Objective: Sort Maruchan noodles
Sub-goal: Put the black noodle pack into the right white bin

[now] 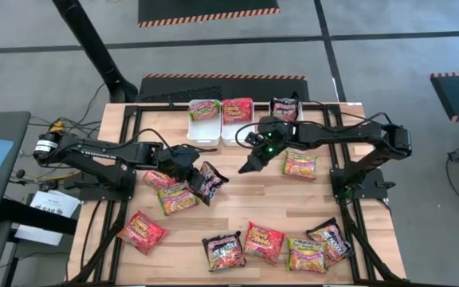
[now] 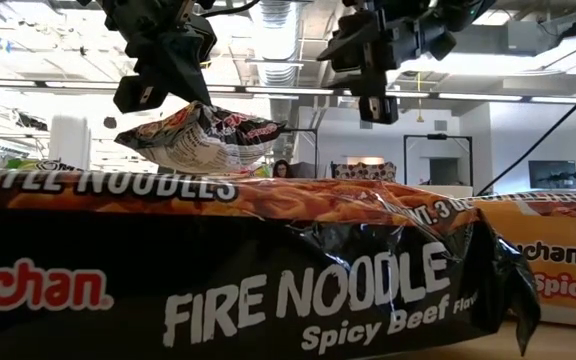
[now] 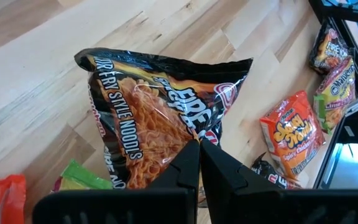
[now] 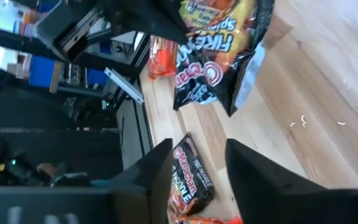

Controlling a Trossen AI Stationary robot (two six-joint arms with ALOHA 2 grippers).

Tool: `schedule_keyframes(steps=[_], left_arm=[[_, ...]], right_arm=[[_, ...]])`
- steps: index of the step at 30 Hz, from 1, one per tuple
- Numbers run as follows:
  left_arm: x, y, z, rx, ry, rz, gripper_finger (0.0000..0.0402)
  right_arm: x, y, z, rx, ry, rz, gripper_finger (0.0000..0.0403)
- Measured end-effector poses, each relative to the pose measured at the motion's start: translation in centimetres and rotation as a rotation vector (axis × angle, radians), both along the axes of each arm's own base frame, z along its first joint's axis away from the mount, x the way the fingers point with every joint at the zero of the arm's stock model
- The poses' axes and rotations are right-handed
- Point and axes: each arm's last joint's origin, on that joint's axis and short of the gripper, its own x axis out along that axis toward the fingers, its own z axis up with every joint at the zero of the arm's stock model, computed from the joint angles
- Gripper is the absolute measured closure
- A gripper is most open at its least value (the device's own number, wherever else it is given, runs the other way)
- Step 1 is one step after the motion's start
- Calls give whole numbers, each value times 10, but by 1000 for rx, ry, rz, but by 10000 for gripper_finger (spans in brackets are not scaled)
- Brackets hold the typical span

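My left gripper [image 1: 191, 165] is shut on a black-purple Maruchan packet [image 1: 209, 182], which hangs in the air in the low view [image 2: 203, 135]. The left wrist view shows that packet's [image 3: 160, 112] orange noodles and black wrapper ahead of my shut fingers [image 3: 199, 149]. My right gripper [image 1: 246, 166] hovers open just right of the held packet, touching nothing; its wrist view [image 4: 197, 163] looks past that packet [image 4: 219, 37]. A red packet [image 1: 159, 178] and a green-yellow packet [image 1: 178, 197] lie flat on the table under the left arm. My left gripper pinches the black-purple packet between its two shut fingers at one edge of the wrapper [image 3: 194, 138], the edge nearest the arm. The fingers slant down from the table's left. The packet is lifted clear of the table and hangs tilted beyond the fingertips [image 2: 183, 98].
White bins [image 1: 203, 131] stand at the far edge holding a green-yellow packet [image 1: 204, 109] and a red one [image 1: 237, 109]; a black one [image 1: 285, 108] lies in a third bin. Several more packets lie along the near edge [image 1: 263, 241], one near the right arm [image 1: 300, 163]. A black packet [image 2: 268, 290] fills the low view's foreground.
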Motion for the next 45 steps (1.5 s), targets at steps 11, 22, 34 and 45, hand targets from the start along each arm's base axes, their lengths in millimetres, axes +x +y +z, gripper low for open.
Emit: schedule_keyframes(steps=[11, 22, 34, 45], left_arm=[[0, 0, 0, 0, 0, 0, 402], [0, 0, 0, -4, 0, -2, 402], [0, 0, 0, -4, 0, -17, 402], [0, 3, -2, 22, 19, 3, 402]], right_arm=[[1, 1, -1, 64, 57, -110, 143], [3, 26, -6, 61, 160, -226, 142], [-4, 49, -32, 84, 242, -367, 142], [-8, 56, -50, 141, 181, -401, 142]])
